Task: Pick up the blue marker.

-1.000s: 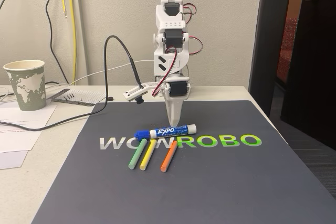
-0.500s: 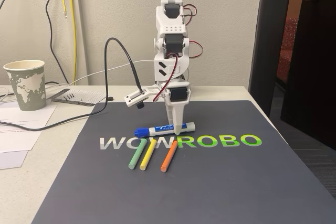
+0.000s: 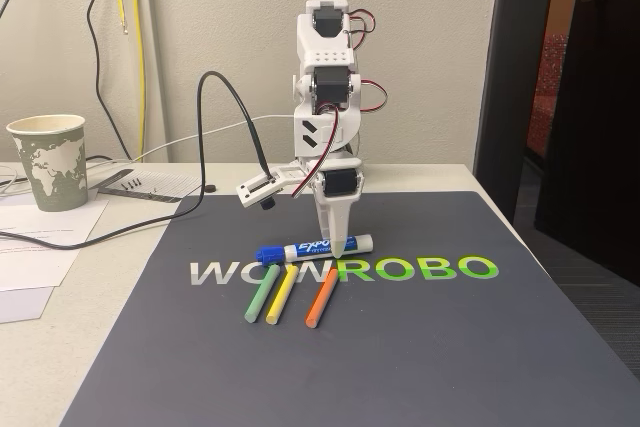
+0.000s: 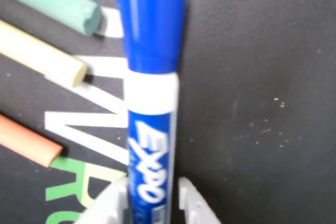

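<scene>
The blue marker (image 3: 310,247), with a white barrel, a dark blue cap and an Expo label, lies flat on the dark mat (image 3: 420,347) just above the printed letters. My gripper (image 3: 340,250) points straight down onto the barrel's right part. In the wrist view the marker (image 4: 152,51) runs up the middle with its cap at the top. My gripper (image 4: 152,203) straddles the barrel closely, open. The left white fingertip is at the barrel's edge, and a thin dark gap shows beside the right fingertip (image 4: 194,205).
Thin green (image 3: 262,295), yellow (image 3: 283,295) and orange (image 3: 321,297) sticks lie just in front of the marker. A paper cup (image 3: 47,160), papers (image 3: 40,237) and black cables sit at the left. Beyond the mat's right edge stands a dark door.
The arm has lowered from just above the marker, so the fingertips now sit at the barrel. The marker has barely moved.
</scene>
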`<state>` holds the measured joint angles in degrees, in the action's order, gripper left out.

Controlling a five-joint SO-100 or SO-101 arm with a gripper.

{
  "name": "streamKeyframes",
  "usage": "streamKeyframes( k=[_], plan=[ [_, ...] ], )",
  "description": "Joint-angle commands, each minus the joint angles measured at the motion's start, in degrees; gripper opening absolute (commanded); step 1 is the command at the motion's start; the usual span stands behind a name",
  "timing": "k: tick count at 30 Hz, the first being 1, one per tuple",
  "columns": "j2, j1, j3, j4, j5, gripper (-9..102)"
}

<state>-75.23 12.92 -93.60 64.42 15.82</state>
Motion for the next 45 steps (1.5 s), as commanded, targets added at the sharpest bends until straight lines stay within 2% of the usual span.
streamKeyframes(
  k=[1, 22, 39, 45],
  plan=[
    [-0.53, 0.26, 2.46, 0.44, 0.7, 9],
    [-2.64, 0.35, 2.64, 1.05, 0.26, 3],
    [-6.86, 0.44, 19.25, 23.29, -1.76, 3],
    [-8.17, 1.41, 28.92, 34.1, -2.46, 3]
  ],
)
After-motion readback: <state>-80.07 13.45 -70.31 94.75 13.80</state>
